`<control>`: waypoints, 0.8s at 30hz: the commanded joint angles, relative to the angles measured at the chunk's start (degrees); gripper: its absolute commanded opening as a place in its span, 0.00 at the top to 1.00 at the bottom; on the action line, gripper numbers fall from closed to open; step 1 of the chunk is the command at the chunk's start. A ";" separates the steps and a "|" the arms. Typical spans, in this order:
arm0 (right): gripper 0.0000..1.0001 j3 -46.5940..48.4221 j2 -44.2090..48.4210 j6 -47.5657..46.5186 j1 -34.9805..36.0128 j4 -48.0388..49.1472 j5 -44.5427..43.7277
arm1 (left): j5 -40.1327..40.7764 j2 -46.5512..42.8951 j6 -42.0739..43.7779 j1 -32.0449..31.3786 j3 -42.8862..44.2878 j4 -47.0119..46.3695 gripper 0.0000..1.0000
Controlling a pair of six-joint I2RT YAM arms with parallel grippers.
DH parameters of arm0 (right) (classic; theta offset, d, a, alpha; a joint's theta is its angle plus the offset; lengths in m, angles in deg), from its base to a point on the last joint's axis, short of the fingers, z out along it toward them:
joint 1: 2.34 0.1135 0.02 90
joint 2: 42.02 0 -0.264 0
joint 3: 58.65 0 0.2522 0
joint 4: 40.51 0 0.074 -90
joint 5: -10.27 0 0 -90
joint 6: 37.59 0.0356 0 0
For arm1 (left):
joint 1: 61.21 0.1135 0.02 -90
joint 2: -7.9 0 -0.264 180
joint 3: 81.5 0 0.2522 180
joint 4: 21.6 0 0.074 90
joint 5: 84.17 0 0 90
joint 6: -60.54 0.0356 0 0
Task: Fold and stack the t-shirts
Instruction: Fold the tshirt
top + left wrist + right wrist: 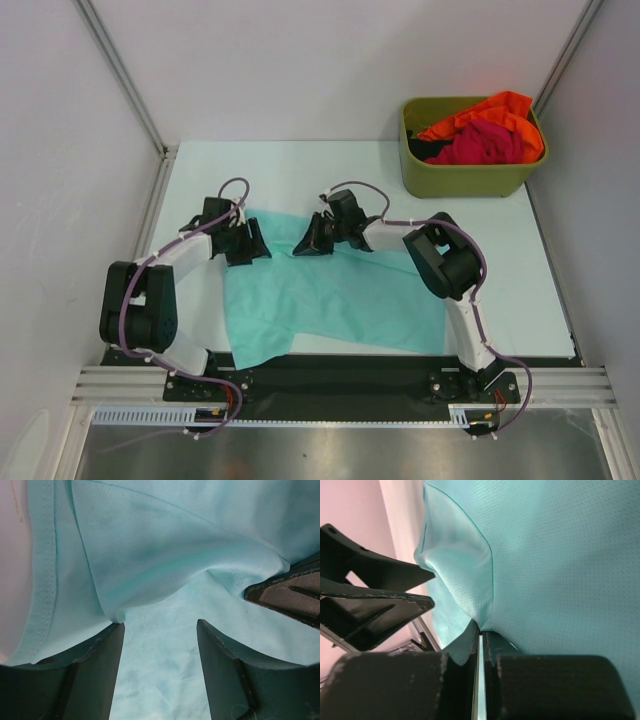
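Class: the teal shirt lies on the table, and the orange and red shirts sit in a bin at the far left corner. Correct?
No. The bin holding the orange shirt and red shirt sits at the far right corner, per the top view.

A pale tabletop fills the middle of the top view, evenly lit, with only soft shadows. Plain white walls close it in: a back wall across the top of the frame, a left wall and a right wall. Slim aluminium posts run diagonally at the upper left and upper right corners. Along the table's near edge lie a black strip and an aluminium rail. Below them, a brushed metal sheet spans the bottom of the frame, showing dull reflections.
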 commanded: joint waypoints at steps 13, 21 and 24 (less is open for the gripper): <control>1.00 -0.03 0.64 2.92 -1.96 -3.33 7.71 | -0.47 -1.84 -1.11 1.93 3.57 2.11 0.87; 1.00 -0.29 0.47 1.51 -3.28 -4.47 9.29 | 2.51 -3.17 -0.93 2.11 3.22 6.07 0.56; 1.00 -0.21 0.03 1.51 -3.28 -4.12 9.82 | 3.49 -2.90 -0.76 2.20 2.78 5.98 0.43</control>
